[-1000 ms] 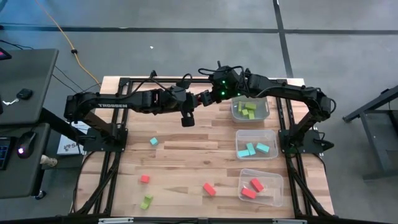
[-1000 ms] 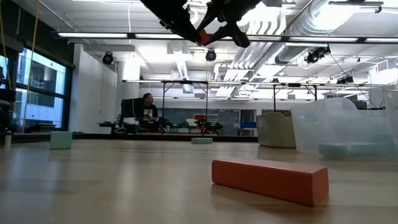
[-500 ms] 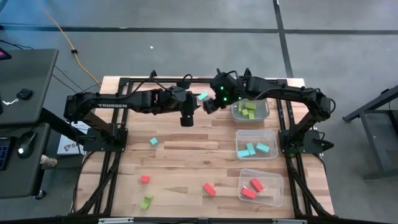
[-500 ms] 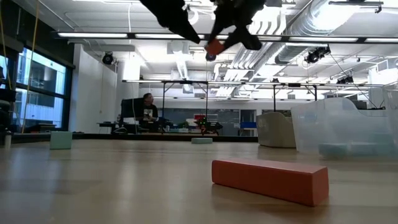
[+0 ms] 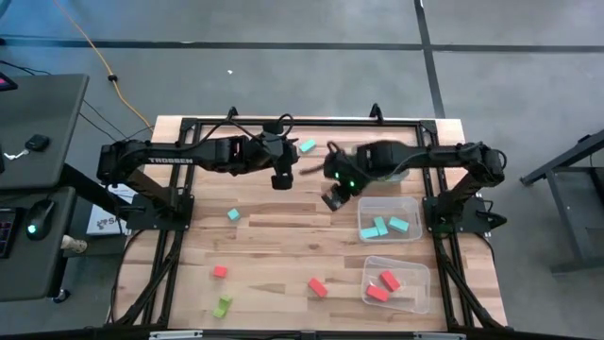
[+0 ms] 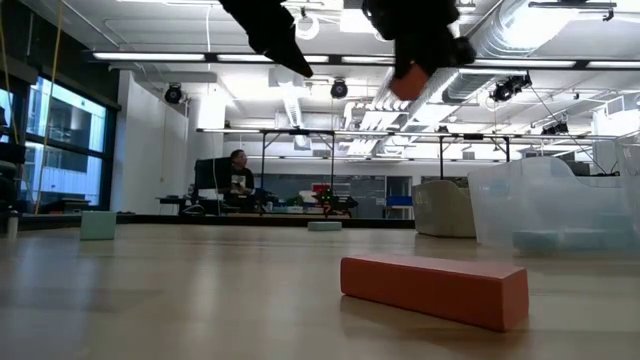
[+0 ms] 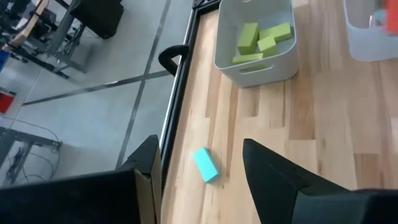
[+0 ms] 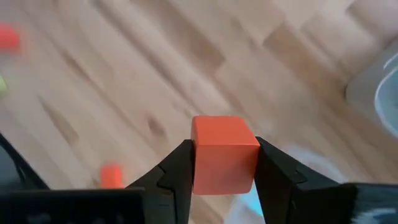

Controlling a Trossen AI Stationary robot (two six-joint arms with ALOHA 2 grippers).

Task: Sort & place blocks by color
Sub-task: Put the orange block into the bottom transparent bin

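Blocks are partly sorted into 3 bins (image 5: 412, 287) by color; about 5 loose blocks (image 5: 317, 287) lie on the table; right gripper (image 8: 224, 163) pinches a red block (image 8: 224, 154) above the table; left gripper (image 7: 199, 168) fingers are spread, empty.

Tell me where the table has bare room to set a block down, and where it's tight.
Bare: the wide strip of table between the light blue block and the red bar. Crowded: the right edge, where the three bins stand in a column, and the far middle, where the left gripper and the right gripper, carrying a red cube, hang.
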